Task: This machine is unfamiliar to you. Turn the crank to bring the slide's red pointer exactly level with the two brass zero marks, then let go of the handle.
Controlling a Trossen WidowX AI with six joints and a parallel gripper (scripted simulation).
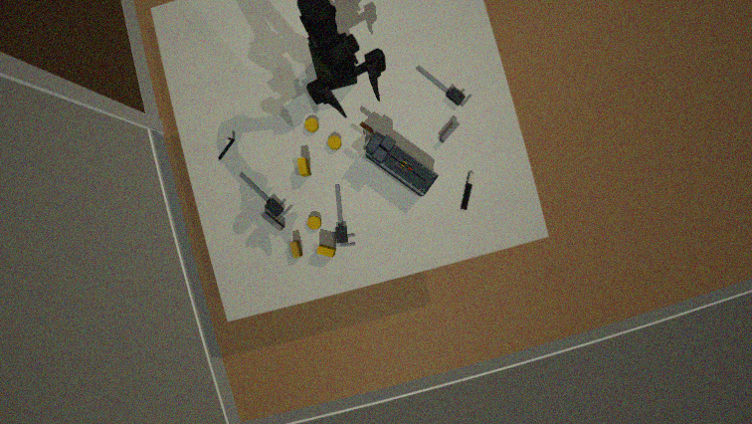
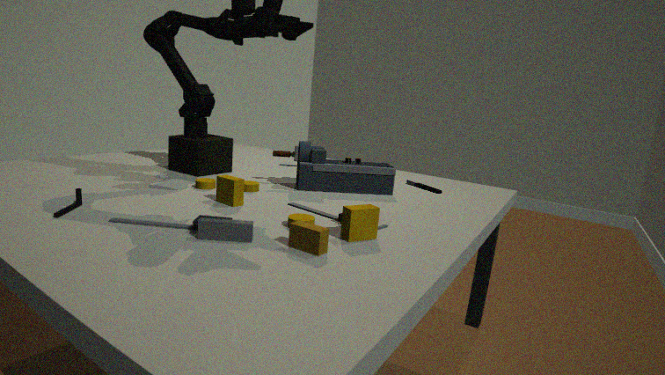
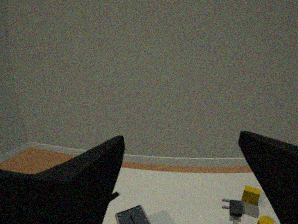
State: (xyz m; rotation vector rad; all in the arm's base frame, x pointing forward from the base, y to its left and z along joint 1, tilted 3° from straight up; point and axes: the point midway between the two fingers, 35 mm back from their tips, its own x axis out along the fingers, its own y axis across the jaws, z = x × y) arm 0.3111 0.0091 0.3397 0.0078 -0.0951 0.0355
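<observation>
The machine [image 2: 344, 177], a grey-blue box with a trough-like slide bed, sits on the white table [image 2: 279, 302], nearer the far edge than the near one, with bare white top between it and the right edge. Only a thin black bar [image 2: 423, 187] lies there, just right of the machine. Its crank [image 2: 281, 152], a brown handle on a short shaft, sticks out of the machine's left end toward the arm's base [image 2: 200, 154], which stands well apart to the left. Small red and brass marks [image 1: 404, 164] sit on the slide; they are too small here to tell whether they line up. The gripper [image 1: 359, 100] hangs high above the table, up and left of the machine, its fingers [image 1: 375, 79] spread wide and holding nothing; from the top view they point toward the crank end without touching it. The wrist view looks out between the two dark fingers mostly at the grey wall, with only a strip of the table at the bottom. In front of the machine the top is crowded: yellow blocks [image 2: 230, 189], yellow discs [image 2: 205, 182], and grey tools with long shafts [image 2: 222, 228]. An L-shaped black bracket [image 2: 69, 204] lies far left of the machine, near the table's left edge. The machine's bed holds only its own slide.
</observation>
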